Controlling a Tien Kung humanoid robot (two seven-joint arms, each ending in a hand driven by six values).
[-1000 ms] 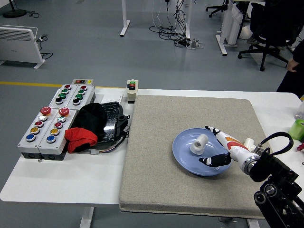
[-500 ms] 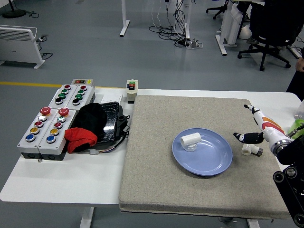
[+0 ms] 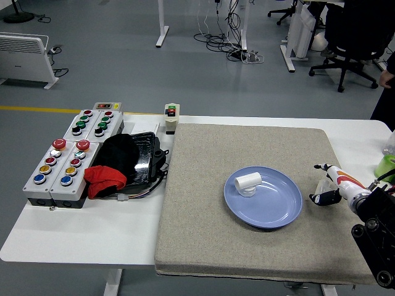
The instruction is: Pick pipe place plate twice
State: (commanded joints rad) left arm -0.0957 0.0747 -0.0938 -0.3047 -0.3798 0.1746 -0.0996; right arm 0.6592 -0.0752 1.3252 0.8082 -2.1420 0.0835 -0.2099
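Starting left of the blue plate [image 3: 276,213]: two grey button boxes [image 3: 71,157] sit at the far left of the white table [image 3: 80,231], well apart from the plate. Between them and the plate lies a black bundle [image 3: 133,157] with a red cloth [image 3: 105,179] against it; what the bundle is I cannot make out. Beyond the plate's left, at the mat's far corner, stands a small switch box [image 3: 171,115].

The plate rests on the grey mat [image 3: 210,246]. One white pipe [image 3: 247,182] lies on the plate's left part, on its side.

Just right of the plate is my right hand [image 3: 331,186], my arm cut off by the picture's lower right corner. A second white pipe [image 3: 323,186] sits between my fingers [image 3: 321,198], mostly covered, so only a pale sliver shows. My fingers stand wide apart around it; whether they press it or only bracket it, I cannot tell. This pipe is on the mat, off the plate.
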